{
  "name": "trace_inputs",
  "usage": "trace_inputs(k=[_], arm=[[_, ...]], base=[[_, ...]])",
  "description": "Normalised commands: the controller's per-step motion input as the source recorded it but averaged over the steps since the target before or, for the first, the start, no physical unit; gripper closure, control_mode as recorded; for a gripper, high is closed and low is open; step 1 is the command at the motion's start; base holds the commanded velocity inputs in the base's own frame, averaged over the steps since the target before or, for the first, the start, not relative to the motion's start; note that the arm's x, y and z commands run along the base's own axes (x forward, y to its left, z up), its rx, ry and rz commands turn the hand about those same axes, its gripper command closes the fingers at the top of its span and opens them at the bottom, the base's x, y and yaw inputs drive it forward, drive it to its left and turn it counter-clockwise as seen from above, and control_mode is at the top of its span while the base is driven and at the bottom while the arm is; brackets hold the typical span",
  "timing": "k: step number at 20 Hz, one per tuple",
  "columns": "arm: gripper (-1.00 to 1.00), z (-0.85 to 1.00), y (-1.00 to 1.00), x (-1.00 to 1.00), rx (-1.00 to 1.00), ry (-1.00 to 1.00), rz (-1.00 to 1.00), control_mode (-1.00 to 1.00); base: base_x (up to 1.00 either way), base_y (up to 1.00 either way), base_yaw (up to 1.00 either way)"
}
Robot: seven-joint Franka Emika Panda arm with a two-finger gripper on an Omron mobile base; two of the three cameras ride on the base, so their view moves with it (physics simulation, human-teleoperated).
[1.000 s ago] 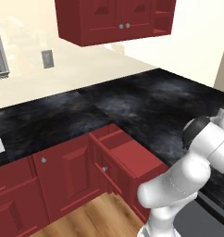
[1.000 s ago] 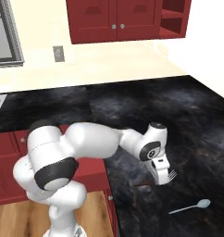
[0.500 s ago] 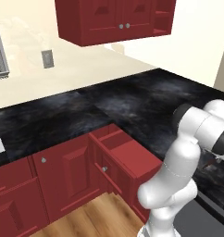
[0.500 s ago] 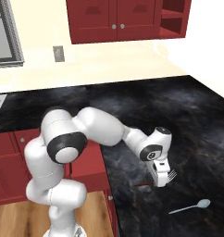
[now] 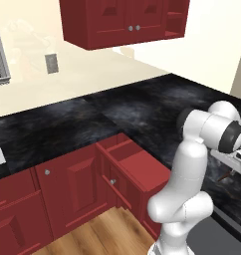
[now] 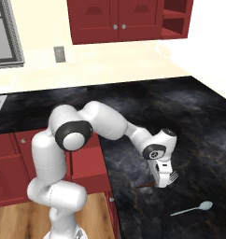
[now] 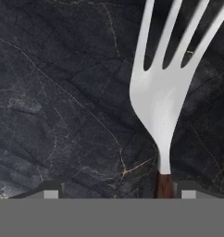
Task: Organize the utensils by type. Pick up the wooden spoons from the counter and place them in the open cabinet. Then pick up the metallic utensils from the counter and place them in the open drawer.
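You have the open drawer (image 6: 89,161) at the left of the right base view, its red inside only partly hidden behind the white arm, and everything below is placed from the fork (image 6: 173,176). The drawer sits to the fork's left, past the worktop (image 6: 189,121) edge. Above and behind the fork, high on the wall, hangs the open cabinet (image 6: 176,18) with its red shelf showing.

The fork lies flat on the black marbled worktop, directly under the gripper (image 6: 165,179), which points down onto it. In the hand view the fork (image 7: 167,88) runs along the camera's line: tines away at the top, silver neck narrowing toward the bottom, dark brown handle passing between the two finger tips. So its long axis crosses the line between the jaws, which is what a pinch on the handle needs (the handle sits far right of centre between the tips, close beside the right one). The jaws stand apart, one to each side of the handle, and I see no contact yet; whether they have begun to close you cannot tell from these pictures.

To the fork's right and nearer you lies the small silver spoon (image 6: 192,209), well apart, its bowl pointing right.

No brand, label or writing is readable anywhere.
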Motion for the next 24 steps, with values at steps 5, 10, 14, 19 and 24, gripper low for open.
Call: trace_inputs(k=[5,10,14,19,24], arm=[[-1.0,-0.36,0.0,-0.12,0.0,-0.08,-0.08,-1.0],[-1.0,-0.3,-0.03,-0.39,0.0,-0.22,-0.08,-1.0],[-1.0,-0.24,0.0,-0.31,0.0,-0.19,-0.11,-1.0],[-1.0,-0.09,0.04,-0.03,-0.06,0.03,-0.1,-1.0],[-1.0,0.0,0.02,-0.09,-0.11,0.14,-0.05,-1.0]], base=[[0.0,0.0,0.0],[0.0,0.0,0.0],[0.0,0.0,0.0],[0.0,0.0,0.0],[0.0,0.0,0.0]])
